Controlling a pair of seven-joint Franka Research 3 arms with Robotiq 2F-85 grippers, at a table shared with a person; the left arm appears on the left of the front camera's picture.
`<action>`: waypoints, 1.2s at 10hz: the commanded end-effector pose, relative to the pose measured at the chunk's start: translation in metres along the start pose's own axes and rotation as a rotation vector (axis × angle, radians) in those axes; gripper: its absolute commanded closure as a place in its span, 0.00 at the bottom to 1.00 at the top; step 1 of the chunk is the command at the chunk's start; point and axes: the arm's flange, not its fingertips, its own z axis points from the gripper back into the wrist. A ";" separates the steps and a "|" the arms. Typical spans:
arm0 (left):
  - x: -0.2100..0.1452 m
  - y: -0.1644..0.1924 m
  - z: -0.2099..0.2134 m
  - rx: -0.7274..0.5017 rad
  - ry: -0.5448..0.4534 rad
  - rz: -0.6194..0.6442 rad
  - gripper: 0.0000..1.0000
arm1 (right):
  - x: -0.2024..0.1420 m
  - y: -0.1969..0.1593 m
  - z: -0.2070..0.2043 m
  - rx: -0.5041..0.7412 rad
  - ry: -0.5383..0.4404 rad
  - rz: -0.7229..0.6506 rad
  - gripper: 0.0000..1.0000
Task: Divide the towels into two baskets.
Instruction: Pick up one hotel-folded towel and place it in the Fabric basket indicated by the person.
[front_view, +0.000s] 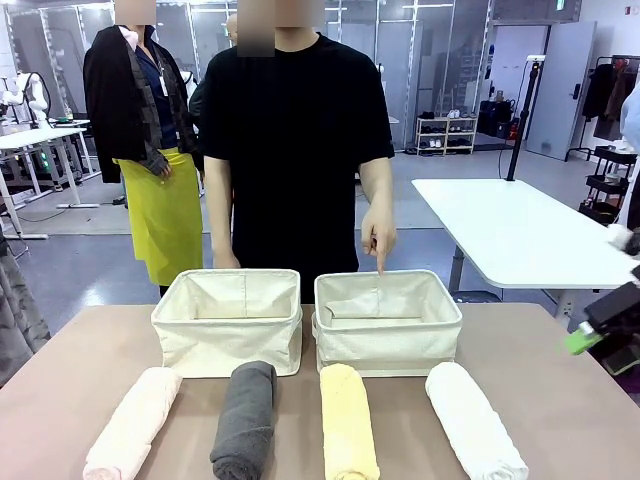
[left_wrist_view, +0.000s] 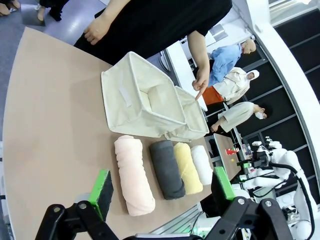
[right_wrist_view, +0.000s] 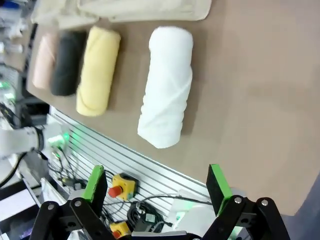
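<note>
Across the brown tabletop (front_view: 560, 400), rolled terry towels, pale pink (front_view: 135, 420), dark grey (front_view: 245, 418), yellow (front_view: 347, 420) and white (front_view: 473, 420), lie lined up, seemingly for sorting, before one cream fabric basket (front_view: 228, 345) and its twin basket (front_view: 388, 345), which a person's hand (front_view: 378, 237) points into, while the left pincer (left_wrist_view: 162, 190) and right pincer (right_wrist_view: 156, 187) hover open.

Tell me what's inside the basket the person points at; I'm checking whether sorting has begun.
Only bare fabric lining shows inside the right basket; nothing visible lies in it. Its near wall hides the front strip of its floor.
</note>
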 end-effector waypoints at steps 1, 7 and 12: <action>0.001 0.000 0.002 -0.016 -0.010 -0.004 0.00 | -0.003 0.015 -0.036 -0.076 0.046 0.014 0.00; 0.001 0.000 0.002 -0.016 -0.010 -0.004 0.00 | 0.022 0.046 -0.126 -0.280 -0.039 -0.009 0.00; 0.001 0.000 0.002 -0.016 -0.010 -0.004 0.00 | 0.026 0.046 -0.167 -0.380 -0.064 -0.066 0.00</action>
